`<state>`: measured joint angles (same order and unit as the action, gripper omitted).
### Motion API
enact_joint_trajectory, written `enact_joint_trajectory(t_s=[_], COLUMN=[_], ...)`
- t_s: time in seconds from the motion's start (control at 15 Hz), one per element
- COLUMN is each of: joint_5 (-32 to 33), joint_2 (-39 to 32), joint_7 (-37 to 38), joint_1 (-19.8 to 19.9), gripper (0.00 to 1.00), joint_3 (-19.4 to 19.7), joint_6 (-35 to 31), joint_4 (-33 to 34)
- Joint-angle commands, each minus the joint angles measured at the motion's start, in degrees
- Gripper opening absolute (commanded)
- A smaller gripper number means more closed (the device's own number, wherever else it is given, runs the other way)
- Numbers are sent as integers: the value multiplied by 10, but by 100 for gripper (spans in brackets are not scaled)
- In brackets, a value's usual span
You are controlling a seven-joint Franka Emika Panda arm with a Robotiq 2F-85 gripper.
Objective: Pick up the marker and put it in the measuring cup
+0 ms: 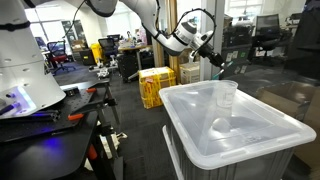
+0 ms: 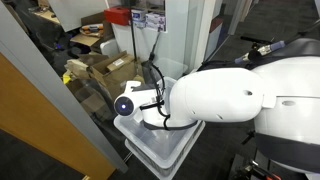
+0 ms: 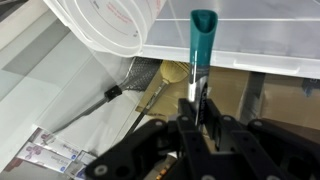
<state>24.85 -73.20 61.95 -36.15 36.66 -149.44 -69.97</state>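
The hand [image 3: 200,108] is gripping the thin dark teal-tipped marker [image 3: 201,42] at a slant; I'd be centring it over the clear tapered plastic measuring cup [image 3: 108,24] before letting go.

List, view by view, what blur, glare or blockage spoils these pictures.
Wrist view: the marker in the hand is crisp, the hand's dark body is underlit and soft, and the measuring cup is cropped by the frame edge. In an exterior view, the clear measuring cup fades against the bright white bin. In an exterior view, the arm fills the frame; no cup shows.
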Motion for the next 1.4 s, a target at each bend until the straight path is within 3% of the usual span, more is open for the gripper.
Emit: enact_joint_trajectory(t_s=[0.0, 0.6, 1.33], joint_5=[29, 43, 45], joint_2=[15, 9, 4], joint_7=[55, 133, 197], joint_1=[-36, -85, -100], gripper=[5, 5, 5], joint_3=[35, 99, 138], joint_6=[7, 24, 49], joint_4=[-40, -76, -106])
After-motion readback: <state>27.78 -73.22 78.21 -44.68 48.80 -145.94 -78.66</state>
